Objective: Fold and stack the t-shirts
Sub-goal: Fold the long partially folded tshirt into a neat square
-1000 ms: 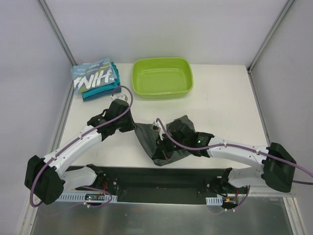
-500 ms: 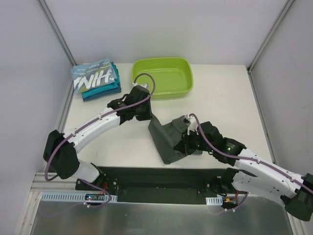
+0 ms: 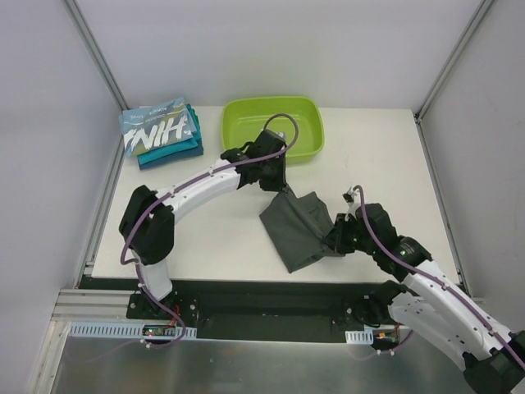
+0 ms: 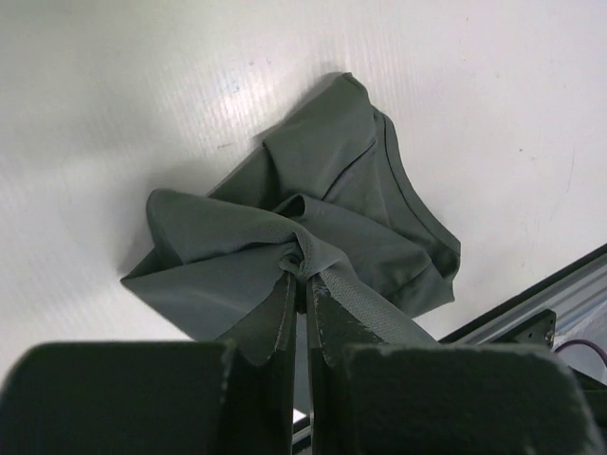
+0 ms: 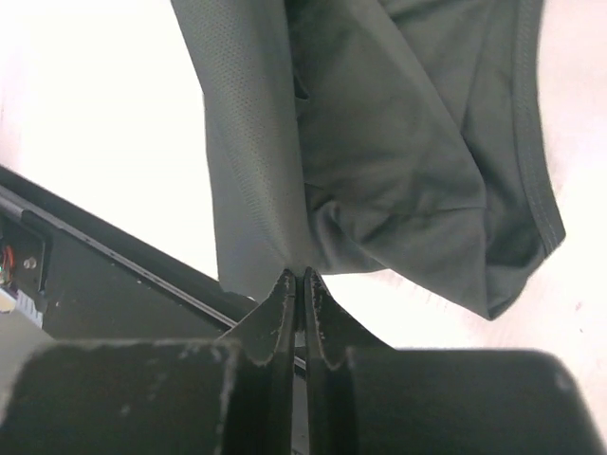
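Observation:
The dark grey t-shirt (image 3: 299, 230) hangs bunched between my two grippers over the table's near middle. My left gripper (image 3: 281, 187) is shut on its far corner; the left wrist view shows the cloth (image 4: 313, 204) gathered at the pinched fingertips (image 4: 302, 281). My right gripper (image 3: 338, 240) is shut on its right edge; the right wrist view shows the cloth (image 5: 398, 161) draping from the closed gripper (image 5: 302, 281). A folded stack lies at the far left: the light blue t-shirt with white letters (image 3: 160, 127) on top of teal t-shirts (image 3: 171, 155).
A lime-green plastic tub (image 3: 271, 130) stands at the back middle, just beyond my left wrist. The black base rail (image 3: 262, 304) runs along the near table edge. Grey walls and metal posts close in the sides.
Both grippers have carried the grey shirt to the right. The left arm has stretched far right toward the tub; the right arm has drawn back right. The shirt is spread no wider.

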`<state>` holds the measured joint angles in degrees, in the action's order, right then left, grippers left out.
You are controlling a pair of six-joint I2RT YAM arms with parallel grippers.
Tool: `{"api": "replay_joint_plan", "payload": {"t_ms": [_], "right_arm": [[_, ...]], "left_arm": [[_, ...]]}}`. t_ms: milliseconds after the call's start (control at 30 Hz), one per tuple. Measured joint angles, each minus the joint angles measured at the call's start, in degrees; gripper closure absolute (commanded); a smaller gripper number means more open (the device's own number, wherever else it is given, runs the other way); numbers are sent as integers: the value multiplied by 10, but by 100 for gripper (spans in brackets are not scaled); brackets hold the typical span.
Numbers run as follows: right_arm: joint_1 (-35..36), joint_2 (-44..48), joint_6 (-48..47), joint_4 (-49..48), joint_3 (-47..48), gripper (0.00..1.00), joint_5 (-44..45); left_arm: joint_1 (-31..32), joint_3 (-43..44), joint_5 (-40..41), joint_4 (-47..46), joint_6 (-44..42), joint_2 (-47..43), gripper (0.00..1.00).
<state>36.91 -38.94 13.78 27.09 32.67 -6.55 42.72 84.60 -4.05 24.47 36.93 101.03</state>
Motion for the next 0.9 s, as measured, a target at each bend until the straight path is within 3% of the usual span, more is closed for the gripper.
{"api": "replay_joint_plan", "payload": {"t_ms": [533,900], "right_arm": [[-116,-14,6,9,-48,100,78],[-182,-137,-24,-59,-68,100,52]], "left_arm": [[27,179,-20,-9,-3,199,100],[32,233,-40,-54,4,299,100]]}}
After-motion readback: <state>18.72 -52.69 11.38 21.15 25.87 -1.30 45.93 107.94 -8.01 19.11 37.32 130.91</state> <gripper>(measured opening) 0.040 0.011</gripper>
